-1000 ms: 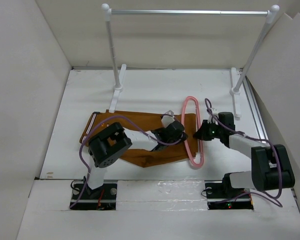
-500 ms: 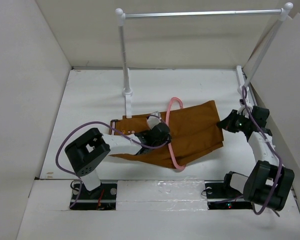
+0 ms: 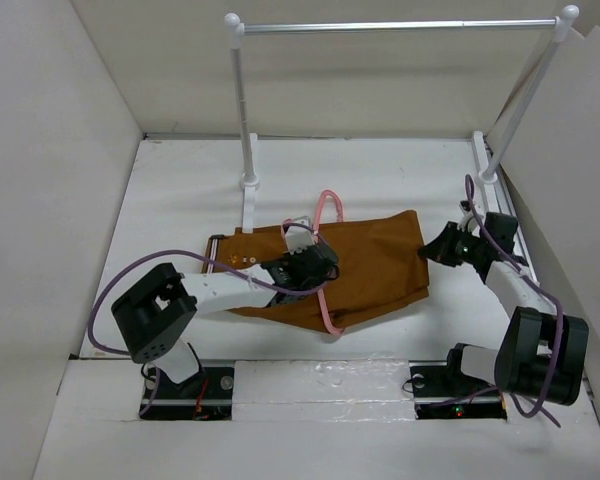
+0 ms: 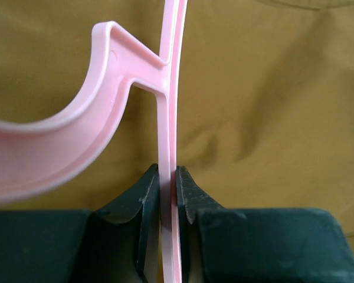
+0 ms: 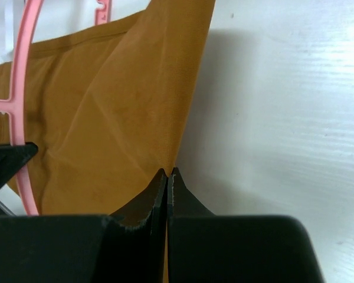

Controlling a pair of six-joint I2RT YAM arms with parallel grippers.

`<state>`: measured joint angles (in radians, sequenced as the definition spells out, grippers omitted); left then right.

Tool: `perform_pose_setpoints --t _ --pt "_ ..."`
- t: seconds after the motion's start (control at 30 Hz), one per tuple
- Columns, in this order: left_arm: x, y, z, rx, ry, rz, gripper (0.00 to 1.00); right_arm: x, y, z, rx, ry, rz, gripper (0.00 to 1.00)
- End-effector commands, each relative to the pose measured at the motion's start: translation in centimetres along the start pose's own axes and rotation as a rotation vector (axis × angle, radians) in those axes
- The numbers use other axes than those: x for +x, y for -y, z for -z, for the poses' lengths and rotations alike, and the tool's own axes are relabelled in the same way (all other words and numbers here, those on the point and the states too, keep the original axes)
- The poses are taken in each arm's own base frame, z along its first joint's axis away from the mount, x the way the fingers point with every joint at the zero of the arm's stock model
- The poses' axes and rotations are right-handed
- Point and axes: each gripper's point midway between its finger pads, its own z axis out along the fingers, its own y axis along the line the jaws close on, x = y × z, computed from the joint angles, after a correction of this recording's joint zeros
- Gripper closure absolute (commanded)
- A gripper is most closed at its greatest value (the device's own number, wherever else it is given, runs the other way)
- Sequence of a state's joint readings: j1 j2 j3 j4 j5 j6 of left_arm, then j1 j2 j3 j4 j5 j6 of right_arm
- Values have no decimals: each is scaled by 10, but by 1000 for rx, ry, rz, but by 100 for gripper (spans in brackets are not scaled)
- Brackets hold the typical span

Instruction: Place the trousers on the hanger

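The rust-brown trousers [image 3: 370,265] lie folded across the middle of the table and run through the pink hanger [image 3: 326,212], which stands on edge around them. My left gripper [image 3: 310,262] is shut on the hanger's thin bar [image 4: 169,147], over the cloth [image 4: 271,106]; the hook curves off to the left. My right gripper [image 3: 432,249] is shut on the right edge of the trousers [image 5: 118,118] and holds it just above the table. The hanger also shows at the left of the right wrist view [image 5: 17,106].
The silver-and-white clothes rail [image 3: 395,26] stands at the back, its left foot [image 3: 248,200] touching the trousers' far edge and its right foot [image 3: 485,160] behind my right arm. White walls close in the table [image 3: 180,200] on three sides.
The trousers and hanger have shifted left and slightly back. The hanger has tipped more upright around the cloth. My right gripper moved left with the trouser edge, and the rail shifted a little left.
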<state>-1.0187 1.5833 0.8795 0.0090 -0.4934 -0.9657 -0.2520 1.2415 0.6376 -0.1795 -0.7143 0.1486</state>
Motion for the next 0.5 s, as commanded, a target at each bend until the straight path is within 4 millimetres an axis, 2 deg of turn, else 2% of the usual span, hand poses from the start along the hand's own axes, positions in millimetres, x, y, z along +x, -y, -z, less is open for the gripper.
perform_pose_setpoints --t 0.0,0.1,0.17,0.23,0.27,0.3,0.37,0.43,0.47 --pt "-8 -42 10 -135 45 -129 100 -9 -3 0 -10 80 12 100" --pt "-1 -44 16 -126 30 -161 100 -14 4 0 23 81 14 100" --pt "1 -41 21 -108 28 -221 100 -26 13 -2 37 100 5 100" --pt "11 -41 20 -90 -19 -249 100 -32 10 -6 -8 109 -24 100" --pt "17 -41 20 -88 -32 -267 100 -48 5 -10 -46 149 -37 100" --pt "23 -47 20 -116 -46 -301 100 -52 -3 -11 -98 153 -44 100" --pt "19 -54 20 -177 -34 -288 100 -68 -24 -10 -169 184 -52 100" --pt "14 -70 20 -259 -18 -308 100 -75 -42 -8 -196 177 -22 100" --pt "14 -70 20 -259 -18 -308 100 -72 -40 -9 -190 164 -25 100"
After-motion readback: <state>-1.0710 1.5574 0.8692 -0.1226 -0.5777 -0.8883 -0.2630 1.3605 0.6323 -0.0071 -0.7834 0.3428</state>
